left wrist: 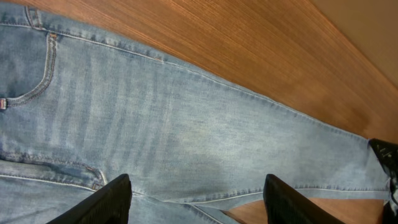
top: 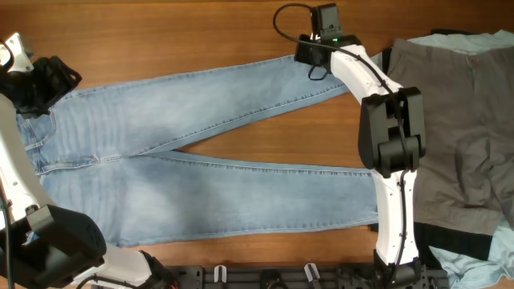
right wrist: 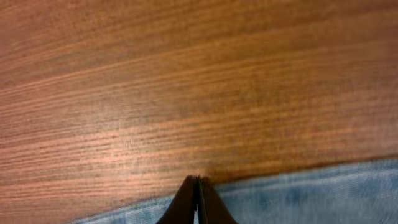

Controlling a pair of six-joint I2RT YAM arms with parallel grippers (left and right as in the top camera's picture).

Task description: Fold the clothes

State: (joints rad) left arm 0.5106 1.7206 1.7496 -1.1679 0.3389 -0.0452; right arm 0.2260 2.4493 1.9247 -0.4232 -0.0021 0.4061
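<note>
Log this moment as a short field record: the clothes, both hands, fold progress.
main garment: light-blue jeans spread flat on the table, waist at image left, legs splayed apart
left side: left hand open over the jeans near the waist, holding nothing
right side: right hand shut at the far leg's hem edge; whether cloth is pinched is unclear
pile: grey shorts at image right, with a black garment and a pale-blue garment at their near edge
progress: no fold made yet

White arm links, black joints, looping black cable, green light; left hand fingers black.
</note>
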